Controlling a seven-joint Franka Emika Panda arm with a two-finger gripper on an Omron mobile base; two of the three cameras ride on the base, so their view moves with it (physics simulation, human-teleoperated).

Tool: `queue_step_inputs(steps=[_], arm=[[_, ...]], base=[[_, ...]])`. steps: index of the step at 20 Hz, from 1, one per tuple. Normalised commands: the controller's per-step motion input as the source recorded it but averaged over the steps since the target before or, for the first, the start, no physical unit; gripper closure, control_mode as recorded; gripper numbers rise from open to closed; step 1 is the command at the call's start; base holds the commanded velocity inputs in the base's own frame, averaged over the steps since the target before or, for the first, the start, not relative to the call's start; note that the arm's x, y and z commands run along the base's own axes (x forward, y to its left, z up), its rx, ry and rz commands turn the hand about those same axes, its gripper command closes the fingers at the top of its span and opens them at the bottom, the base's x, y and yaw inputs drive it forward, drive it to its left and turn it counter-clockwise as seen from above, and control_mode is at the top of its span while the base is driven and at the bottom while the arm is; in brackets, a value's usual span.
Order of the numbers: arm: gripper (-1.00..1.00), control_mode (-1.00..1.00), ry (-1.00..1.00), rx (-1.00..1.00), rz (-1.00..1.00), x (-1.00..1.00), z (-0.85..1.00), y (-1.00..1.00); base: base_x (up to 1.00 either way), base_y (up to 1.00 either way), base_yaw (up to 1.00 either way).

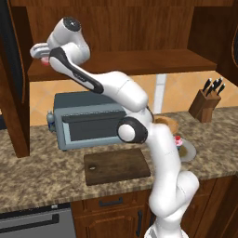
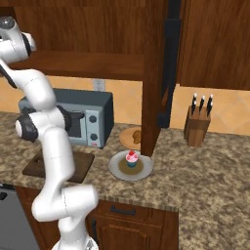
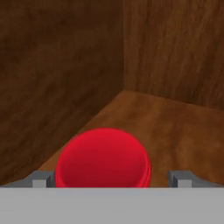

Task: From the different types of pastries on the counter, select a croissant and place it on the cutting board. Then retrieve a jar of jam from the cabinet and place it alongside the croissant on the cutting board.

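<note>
The tool (image 3: 112, 179) stands wide inside the cabinet (image 3: 61, 65), its fingertips flanking the jar of jam (image 3: 103, 158). The jam-fetching step seems underway; next, close on the jar, though the cutting board (image 1: 117, 165) apparently lacks the croissant

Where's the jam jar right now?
The jar of jam sits on the cabinet's plank shelf, near the back corner by the side wall. In the hand view it lies between the open gripper's fingertips.

From behind-left and behind-right you look down over the counter (image 1: 42, 179); both views share the toaster oven (image 1: 88, 123) and cutting board (image 1: 116, 166). Your hand camera sits close above the jar (image 3: 104, 157).
</note>
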Motion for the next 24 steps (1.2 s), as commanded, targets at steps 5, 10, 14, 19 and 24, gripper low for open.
queue_step_inputs(steps=[5,10,14,19,24], arm=[[-1.0,-1.0,0.03,0.0,0.0,0.0,-0.03,0.01],[1.0,-1.0,0.13,0.0,0.0,0.0,-0.15,0.23],[1.0,-1.0,0.06,0.0,0.01,0.06,-0.01,0.08],[1.0,-1.0,0.03,0.0,0.06,0.22,0.0,-0.03],[1.0,-1.0,0.06,-0.01,0.04,-0.1,0.64,0.0]], base=[[0.0,0.0,0.0],[0.0,0.0,0.0],[0.0,0.0,0.0],[0.0,0.0,0.0],[0.0,0.0,0.0]])
